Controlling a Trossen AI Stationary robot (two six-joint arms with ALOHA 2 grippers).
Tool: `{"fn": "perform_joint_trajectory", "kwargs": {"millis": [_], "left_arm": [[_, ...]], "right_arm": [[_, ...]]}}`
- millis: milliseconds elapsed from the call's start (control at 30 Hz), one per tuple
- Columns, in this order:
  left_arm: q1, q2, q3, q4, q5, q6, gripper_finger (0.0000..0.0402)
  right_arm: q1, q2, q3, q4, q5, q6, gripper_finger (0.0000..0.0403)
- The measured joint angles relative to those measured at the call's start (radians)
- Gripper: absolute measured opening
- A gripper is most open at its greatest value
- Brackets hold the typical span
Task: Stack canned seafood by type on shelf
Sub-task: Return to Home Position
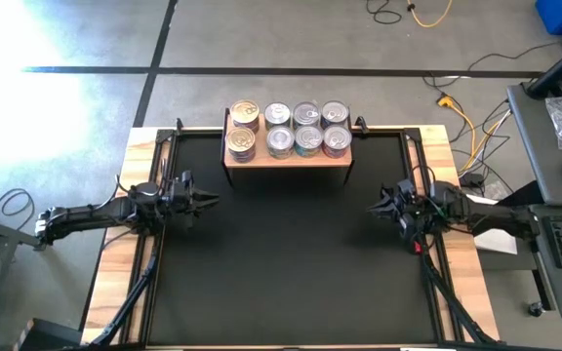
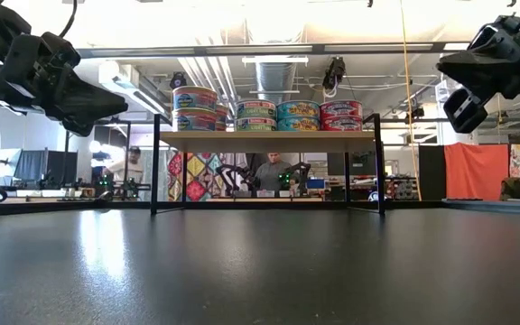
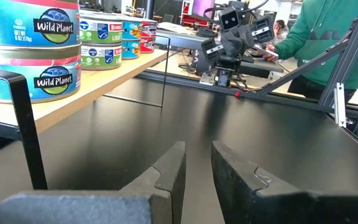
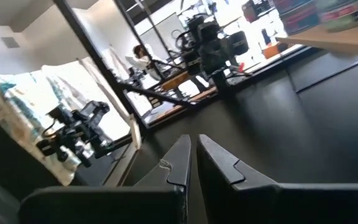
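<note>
I have the cans all up on the shelf, which stands at the far edge of the black table, about midway along it. From above I count eight lids in two rows of four; most are silver, and the two at the left end look gold. From table height the cans sit in short stacks, two high: a taller blue-labelled pair at the left end, then green-and-white labels, then teal, then red. The shelf's dark legs rest on the table top.

My left gripper hangs above the table on its left side, short of the shelf and well apart from it, pointing toward the middle. Its fingers stand a narrow slit apart with nothing between them. My right gripper mirrors it on the right side, also off the shelf and raised above the table. Its fingers are drawn together, only a thin line showing between them, and they hold nothing.

Beyond the table, a person in a green top stands near the right arm, and other people are at desks in the room behind the shelf.
</note>
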Motion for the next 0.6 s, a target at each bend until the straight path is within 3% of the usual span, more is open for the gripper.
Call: {"fn": "perform_joint_trajectory", "kwargs": {"millis": [600], "left_arm": [[0.0, 0.0, 0.0, 0.0, 0.0, 0.0, 0.0062]], "right_arm": [[0.053, 0.0, 0.0, 0.0, -0.001, 0.0, 0.0018]]}}
